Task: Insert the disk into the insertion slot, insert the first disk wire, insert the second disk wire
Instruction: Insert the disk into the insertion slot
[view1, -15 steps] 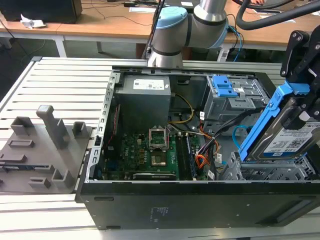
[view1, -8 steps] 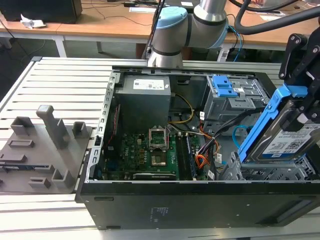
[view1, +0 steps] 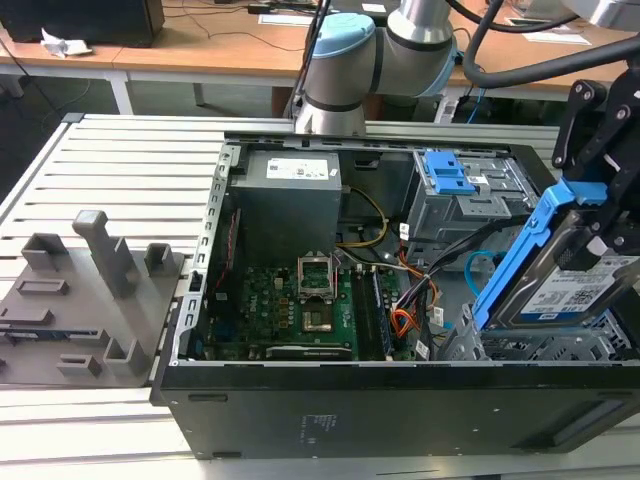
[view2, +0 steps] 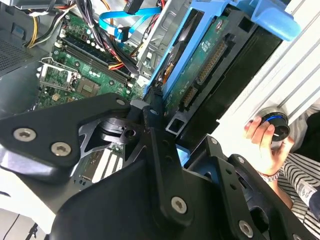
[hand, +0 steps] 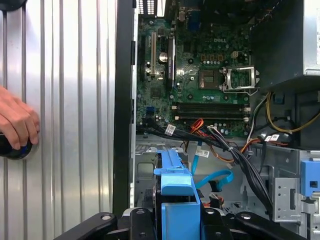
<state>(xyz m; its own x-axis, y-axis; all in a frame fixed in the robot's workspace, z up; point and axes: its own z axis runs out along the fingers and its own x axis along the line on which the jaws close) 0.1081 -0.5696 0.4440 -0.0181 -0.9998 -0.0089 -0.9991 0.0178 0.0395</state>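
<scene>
Ribbed metal desk (view1: 120, 170) carried an open black computer case (view1: 400, 410) lying on its side. At the exterior view's right end of the case, the disk (view1: 575, 285) stood steeply tilted in its bright blue frame, label side showing. The black gripper (view1: 600, 215) was clamped on the disk from above, and both wrist views showed its fingers (view2: 152, 120) pressed against the frame's sides. Just below the disk's lower edge sat the insertion slot (view1: 530, 347), a low perforated silver cage. Whether the disk touched it could not be told.

Near the slot, toward the green motherboard (view1: 290, 300), the first disk wire (view1: 403, 320) lay loose with its orange and red leads. The second disk wire (view1: 480, 262), light blue, curved beside the disk, apart from it. Behind them rose a taller grey cage (view1: 465, 200) with blue latches.

Outside the case wall, a person's hand (hand: 17, 122) rested on a dark round button (hand: 17, 150) on the desk. A grey fixture block (view1: 90, 300) sat at the exterior view's left.
</scene>
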